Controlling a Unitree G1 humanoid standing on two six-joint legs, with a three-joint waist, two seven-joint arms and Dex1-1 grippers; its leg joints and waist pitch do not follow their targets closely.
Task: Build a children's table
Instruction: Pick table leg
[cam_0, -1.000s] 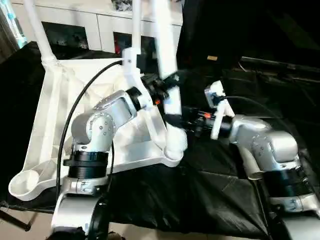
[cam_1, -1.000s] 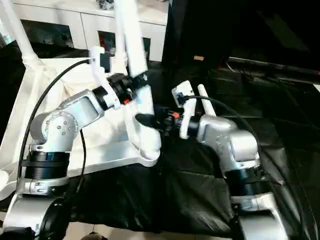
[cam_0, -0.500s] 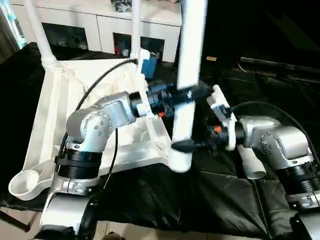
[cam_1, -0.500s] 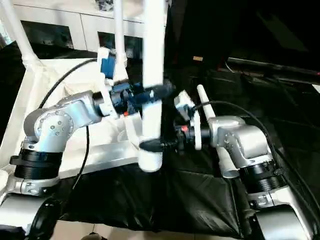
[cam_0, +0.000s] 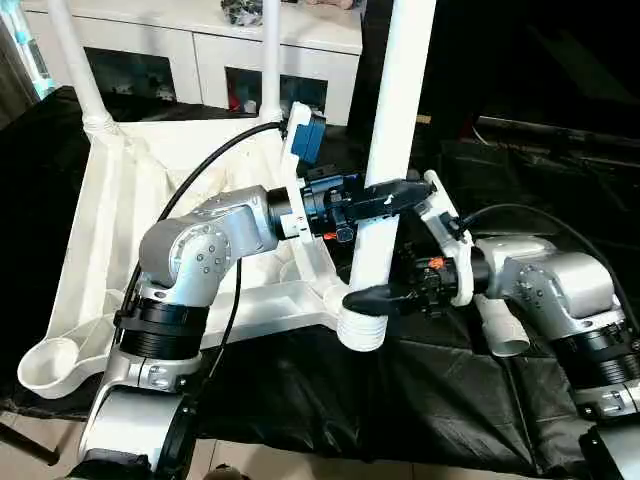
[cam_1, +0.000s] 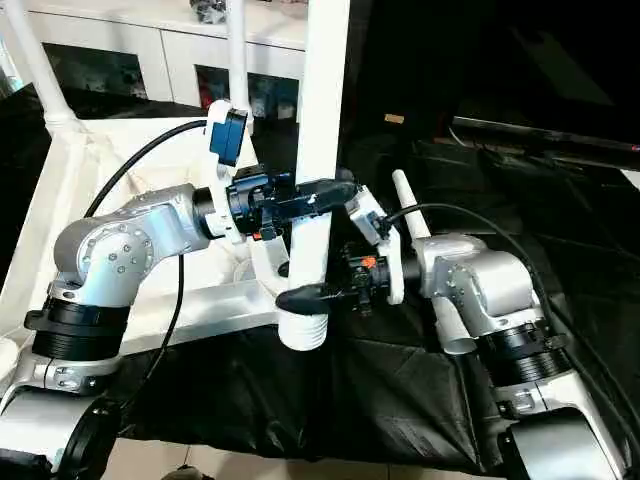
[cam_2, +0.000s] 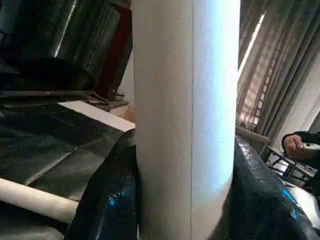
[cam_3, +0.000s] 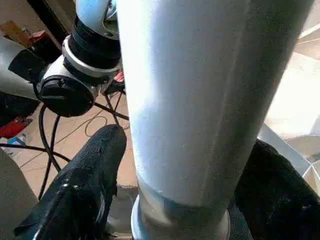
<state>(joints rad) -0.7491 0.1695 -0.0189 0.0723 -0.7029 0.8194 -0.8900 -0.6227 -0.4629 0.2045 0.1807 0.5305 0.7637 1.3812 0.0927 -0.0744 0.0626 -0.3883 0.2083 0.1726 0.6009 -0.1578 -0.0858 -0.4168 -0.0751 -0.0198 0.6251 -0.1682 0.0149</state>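
our left pincer (cam_0: 385, 193) was clamped on a long white tapered plastic tube leg (cam_0: 392, 150), held upright. our right pincer (cam_0: 375, 297) gripped the same leg just above its ribbed lower end. behind lay the upturned white ribbed plastic tabletop (cam_0: 110, 220), two legs (cam_0: 75, 60) standing in its sockets; a fourth lay on the black cloth (cam_0: 420, 400).

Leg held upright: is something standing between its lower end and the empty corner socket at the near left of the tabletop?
Yes. The robot's own left arm stands over the tabletop's near edge, between the leg and that socket. Nothing else visible lies in between.
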